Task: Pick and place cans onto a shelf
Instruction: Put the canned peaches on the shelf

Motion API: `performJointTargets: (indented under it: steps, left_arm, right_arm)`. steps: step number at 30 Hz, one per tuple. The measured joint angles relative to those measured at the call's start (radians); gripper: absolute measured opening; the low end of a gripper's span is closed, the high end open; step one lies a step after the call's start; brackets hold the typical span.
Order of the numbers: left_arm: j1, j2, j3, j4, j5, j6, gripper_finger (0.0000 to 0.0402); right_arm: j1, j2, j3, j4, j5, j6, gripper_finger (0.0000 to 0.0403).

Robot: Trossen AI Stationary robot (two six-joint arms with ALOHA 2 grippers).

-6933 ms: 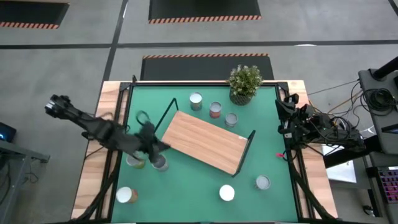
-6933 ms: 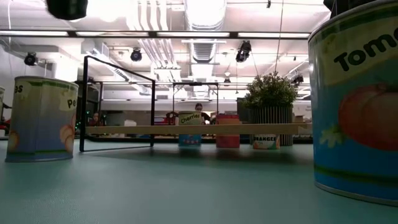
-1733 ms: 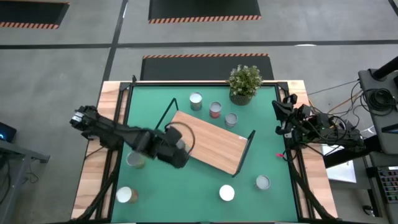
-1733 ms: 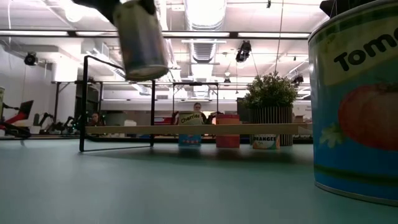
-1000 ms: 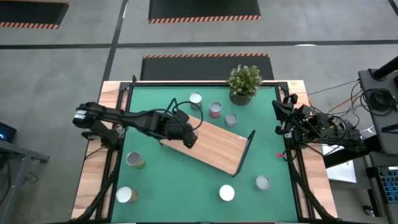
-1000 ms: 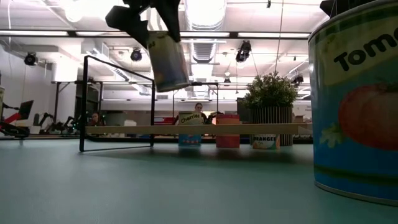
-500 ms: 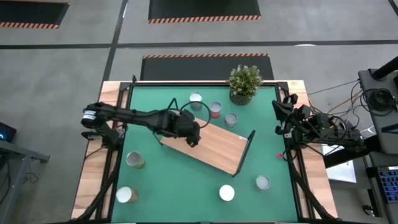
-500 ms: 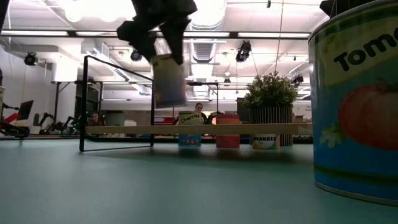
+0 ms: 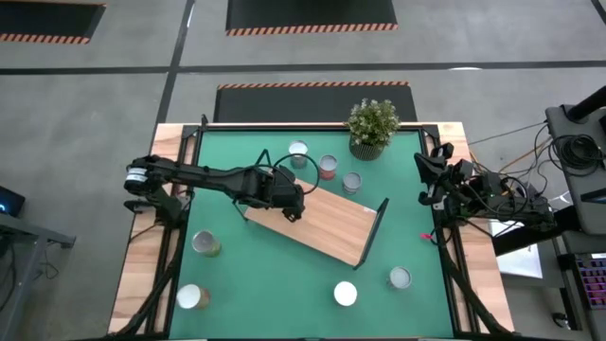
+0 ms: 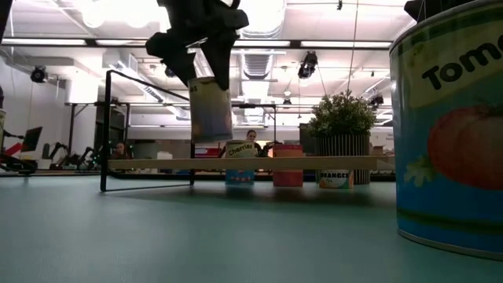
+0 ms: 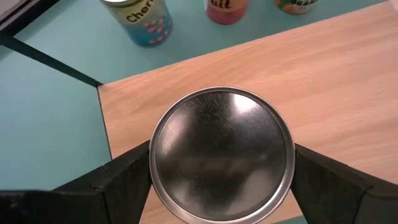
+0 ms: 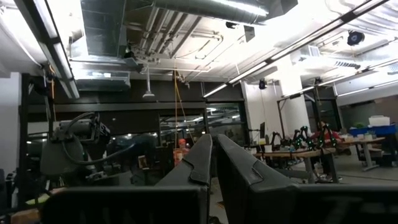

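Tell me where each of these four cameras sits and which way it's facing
High view: overhead, looking straight down on the table; both arms show, the left gripper over the shelf.
Low view: at table-top height, looking level across to the room; the left gripper hangs in from above with the held can.
Left wrist view: looks down past its own fingers at the can's top.
Right wrist view: faces the room past its shut right gripper.
Shared: low and left wrist views both show the held can and shelf.

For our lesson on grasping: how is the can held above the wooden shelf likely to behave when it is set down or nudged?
The can looks rigid metal, so the left gripper probably won't dent it. Its smooth shiny top suggests it may be slippery. Being round, it would likely roll if tipped onto the shelf, yet stand steadily upright.
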Motion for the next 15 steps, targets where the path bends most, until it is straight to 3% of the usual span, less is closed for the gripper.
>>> performJointTargets:
  steps: [15]
  left_arm:
    - [-0.006,0.082,0.003,0.032,0.043,0.024,0.0315]
  right_arm:
    - [0.0,0.0,0.0,0.001,0.0,-0.012,0.0013]
